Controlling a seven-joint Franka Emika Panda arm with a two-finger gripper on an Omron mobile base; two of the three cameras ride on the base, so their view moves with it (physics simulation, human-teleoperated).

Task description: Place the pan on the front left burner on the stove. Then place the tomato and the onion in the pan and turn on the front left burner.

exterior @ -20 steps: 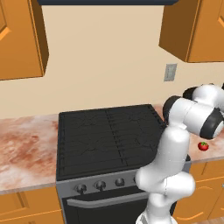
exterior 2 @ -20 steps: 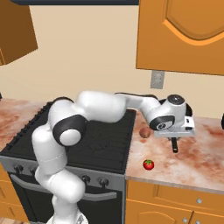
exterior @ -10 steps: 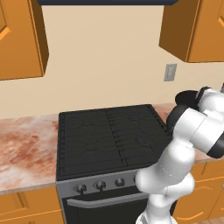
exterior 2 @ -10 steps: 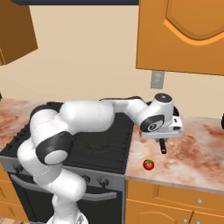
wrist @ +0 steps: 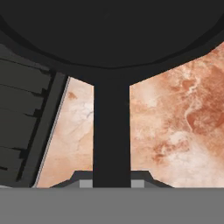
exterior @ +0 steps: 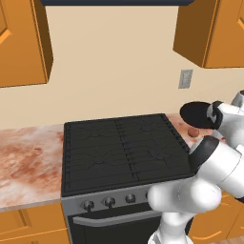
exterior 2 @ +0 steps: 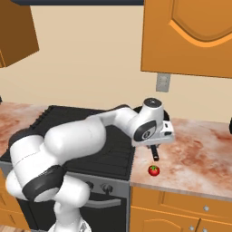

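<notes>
My gripper (wrist: 111,178) is shut on the long handle (wrist: 111,131) of the black pan (wrist: 109,30), which hangs in the air over the counter just right of the stove (exterior: 119,147). From the left base view the pan (exterior: 195,114) floats beside the stove's right rear corner, above the brownish onion (exterior: 193,132) on the counter. In the right base view the gripper (exterior 2: 154,139) holds the handle, whose end pokes out below, and the red tomato (exterior 2: 154,171) lies on the counter in front of it. The front left burner (exterior: 93,164) is bare.
Marbled counter (exterior: 28,162) runs on both sides of the stove. Wooden cabinets (exterior 2: 190,36) hang overhead and a wall outlet (exterior: 186,78) sits behind. Knobs (exterior: 109,201) line the stove's front panel. The stove's right edge (wrist: 48,131) shows left of the pan handle.
The arm has swung left, carrying the pan from over the right counter toward the stove's right edge. The tomato has stayed in place.
</notes>
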